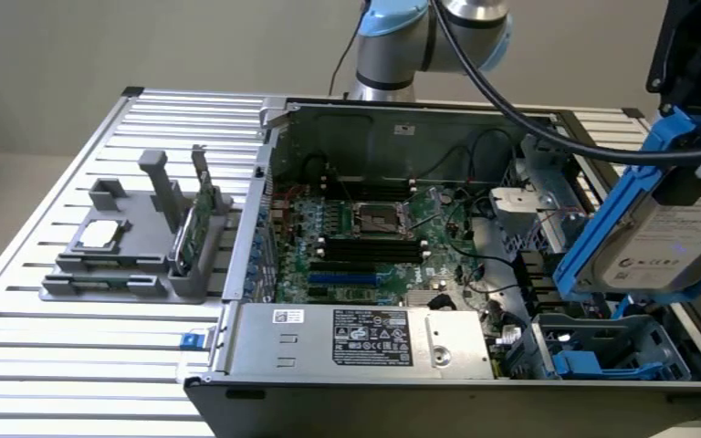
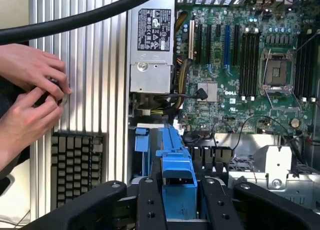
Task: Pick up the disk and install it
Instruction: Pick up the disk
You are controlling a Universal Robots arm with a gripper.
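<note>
Above the case (image 1: pixel 326 406), pincer (image 2: pixel 182 202) around disk (image 1: pixel 674 246)

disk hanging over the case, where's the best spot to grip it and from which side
Grip the disk at its top end, coming from above. It hangs on edge, blue rails running down its long sides, so that end is free; the gripper clamps it there now.

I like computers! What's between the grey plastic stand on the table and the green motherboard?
The exterior view shows the computer case's grey metal side wall between stand and motherboard.
</note>
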